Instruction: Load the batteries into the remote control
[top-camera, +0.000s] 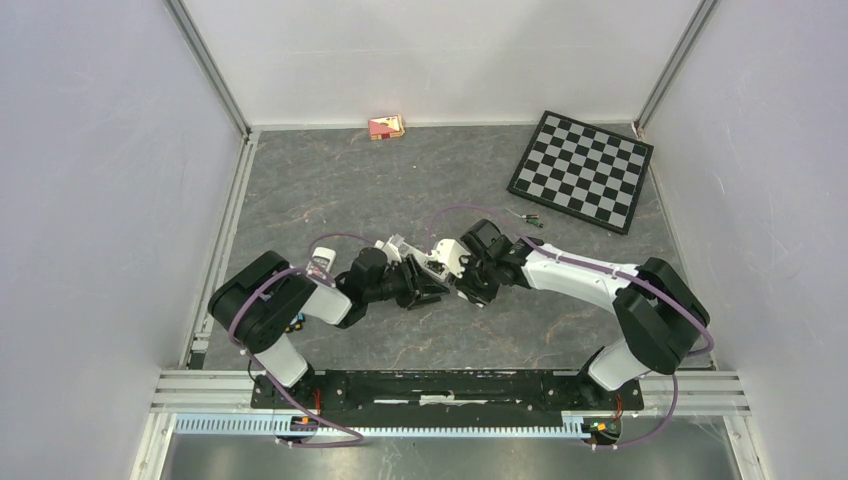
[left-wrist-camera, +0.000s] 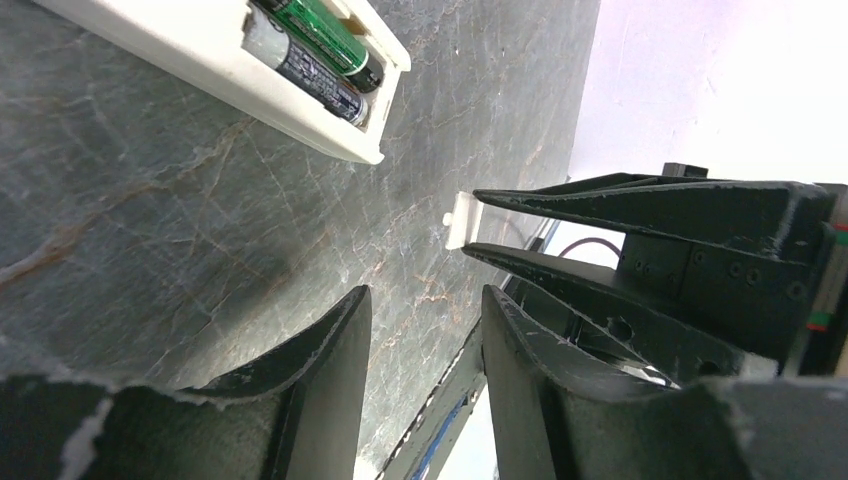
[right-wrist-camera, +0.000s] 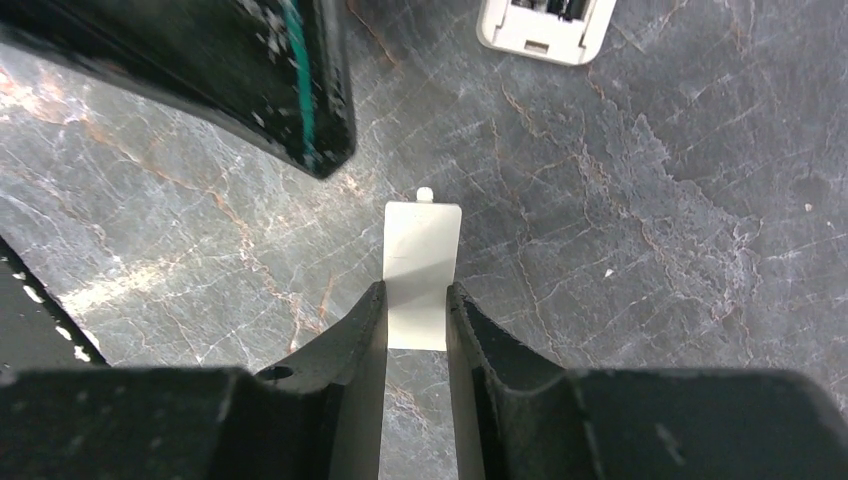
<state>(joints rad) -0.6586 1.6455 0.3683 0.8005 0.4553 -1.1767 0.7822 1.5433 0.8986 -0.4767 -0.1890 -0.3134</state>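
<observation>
The white remote control (left-wrist-camera: 300, 95) lies on the grey table with its back compartment uncovered. Two batteries sit side by side in it, a green one (left-wrist-camera: 325, 35) and a dark one (left-wrist-camera: 305, 70). The remote's end also shows in the right wrist view (right-wrist-camera: 545, 25). My right gripper (right-wrist-camera: 415, 295) is shut on the thin white battery cover (right-wrist-camera: 420, 260), holding it by its edges just above the table. The left wrist view shows the cover (left-wrist-camera: 460, 218) too. My left gripper (left-wrist-camera: 425, 300) is open with nothing between its fingers, close beside the right gripper (top-camera: 462, 288). A small screwdriver (top-camera: 526, 218) lies near the chessboard.
A chessboard (top-camera: 582, 170) lies at the back right. A small red box (top-camera: 386, 126) stands against the back wall. Beside the left arm is a white object (top-camera: 320, 263). White walls with metal rails enclose the table on three sides.
</observation>
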